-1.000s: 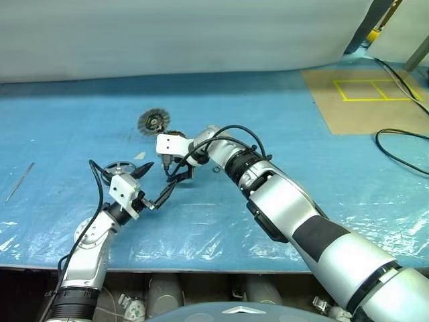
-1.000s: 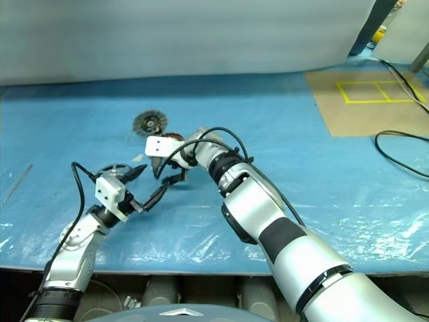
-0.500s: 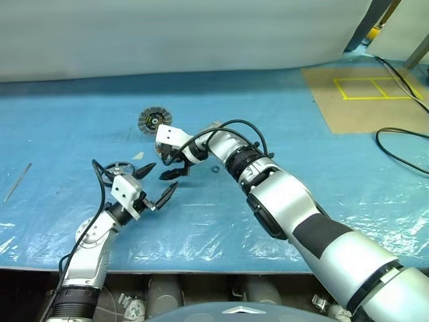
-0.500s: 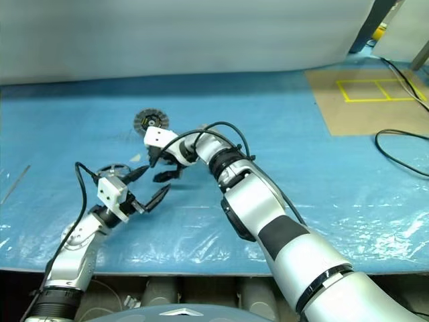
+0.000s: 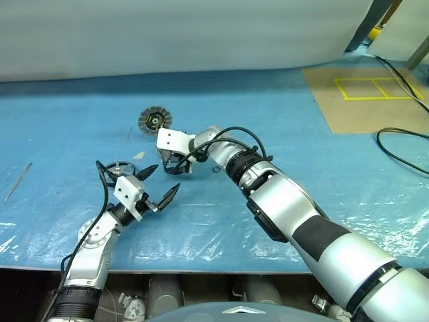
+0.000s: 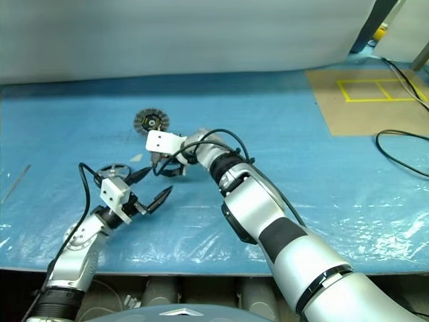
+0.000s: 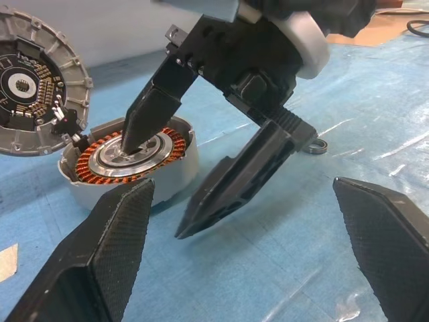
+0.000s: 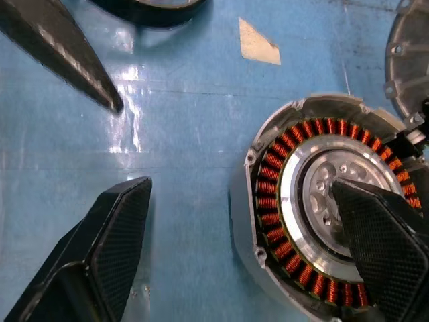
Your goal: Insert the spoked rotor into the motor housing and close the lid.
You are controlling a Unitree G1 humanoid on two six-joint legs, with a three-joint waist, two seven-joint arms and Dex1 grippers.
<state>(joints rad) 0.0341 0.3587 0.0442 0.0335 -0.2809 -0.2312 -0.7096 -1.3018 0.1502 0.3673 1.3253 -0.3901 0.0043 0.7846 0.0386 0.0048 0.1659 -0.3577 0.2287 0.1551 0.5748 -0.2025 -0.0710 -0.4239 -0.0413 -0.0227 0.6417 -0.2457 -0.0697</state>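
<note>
The motor housing point(image 7: 86, 190), a silver cup with copper windings point(image 8: 273, 168) around a pale centre, lies on the blue sheet. My right gripper point(image 7: 154, 191) is open over it, with one finger point(image 7: 153, 107) on the pale centre and the other outside the wall. In the eye views the right gripper point(image 5: 175, 164) hides most of the housing. The lid point(image 5: 154, 121) stands tilted up just beyond, dark inner face towards me, its rim against the housing point(image 7: 33, 87). The spoked rotor point(image 6: 111, 170) lies behind my left gripper point(image 5: 164, 180), which hovers open and empty near the right gripper.
A small metal ring point(image 5: 215, 168) lies on the sheet beside the right wrist. A pale scrap point(image 8: 258, 41) lies between rotor and housing. A thin rod point(image 5: 19, 181) lies far left. A cardboard panel point(image 5: 362, 100) and a black cable point(image 5: 402, 144) are at the right.
My right gripper shifted slightly sideways over the housing at the same height, with its wrist turned a little. The left arm stayed where it was.
</note>
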